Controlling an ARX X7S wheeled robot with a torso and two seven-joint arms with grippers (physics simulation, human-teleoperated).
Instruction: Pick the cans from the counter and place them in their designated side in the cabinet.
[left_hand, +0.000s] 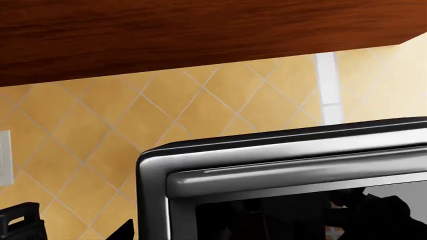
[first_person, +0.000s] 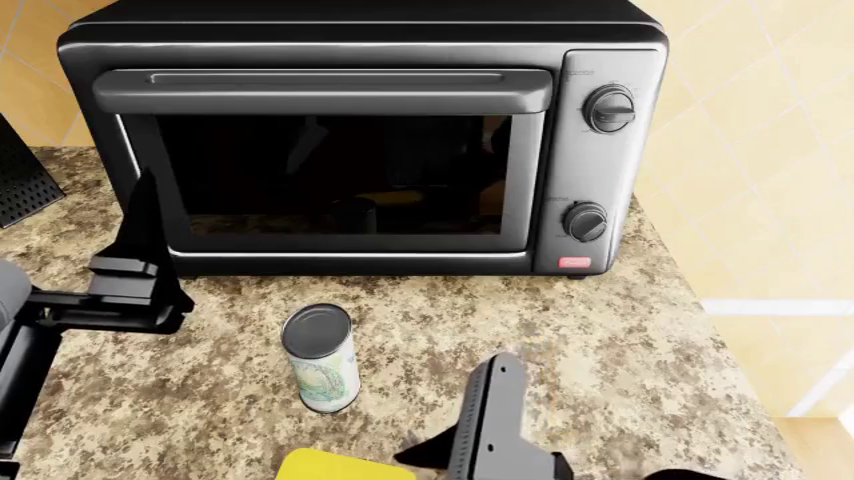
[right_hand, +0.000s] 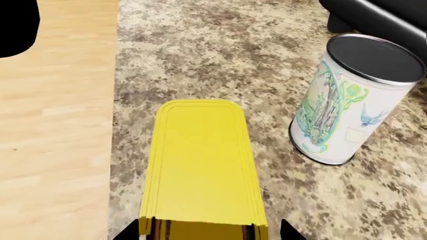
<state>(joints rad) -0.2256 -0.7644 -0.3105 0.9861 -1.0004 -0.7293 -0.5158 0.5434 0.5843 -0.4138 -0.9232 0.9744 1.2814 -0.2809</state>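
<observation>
The slim can (first_person: 320, 357) stands upright on the granite counter (first_person: 641, 330) in front of the toaster oven; it shows in the right wrist view too (right_hand: 350, 100). The squat yellow-lidded tin (right_hand: 200, 165) lies near the counter's front edge (first_person: 340, 466). My right gripper (right_hand: 207, 232) is open, a fingertip on each side of the tin's near end. My left gripper (first_person: 140, 240) hangs open and empty by the oven's left front corner, left of the slim can. A dark wood cabinet (left_hand: 200, 30) fills the left wrist view above the oven.
A black toaster oven (first_person: 360, 140) with shut glass door takes up the back of the counter. A dark ribbed object (first_person: 20, 180) sits at the far left. The yellow tiled wall (left_hand: 200, 105) lies behind, and wooden floor (right_hand: 53, 125) below the counter's edge.
</observation>
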